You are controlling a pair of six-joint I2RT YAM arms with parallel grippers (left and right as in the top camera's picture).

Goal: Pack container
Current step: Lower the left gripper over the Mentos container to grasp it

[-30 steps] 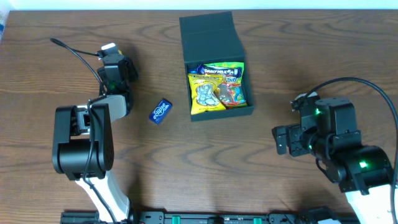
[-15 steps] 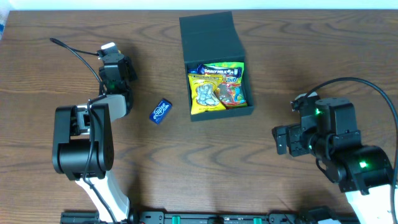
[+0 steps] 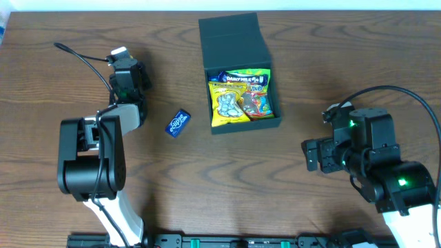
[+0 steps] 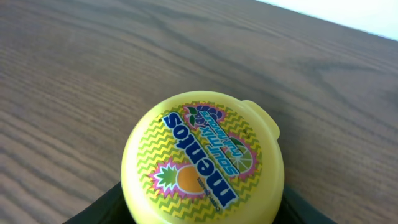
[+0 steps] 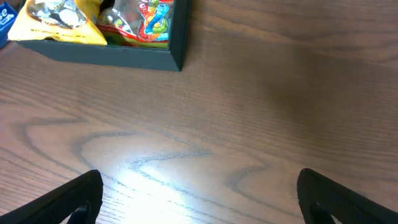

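Note:
The container (image 3: 232, 41) is a dark green-black square box at the table's back middle. Its flap lid is open and it holds yellow and colourful snack packets (image 3: 238, 96). Its front wall and corner also show in the right wrist view (image 5: 124, 57). My left gripper (image 3: 128, 77) is at the far left, and in the left wrist view it is shut around a round yellow Mentos tub (image 4: 202, 162). The arm hides the tub from overhead. My right gripper (image 3: 313, 155) is open and empty high above the bare table (image 5: 199, 208), to the front right of the container.
A small blue snack packet (image 3: 178, 122) lies on the wooden table between the left arm and the container. A black cable (image 3: 83, 58) loops behind the left arm. The table's far edge (image 3: 344, 8) runs just behind the container.

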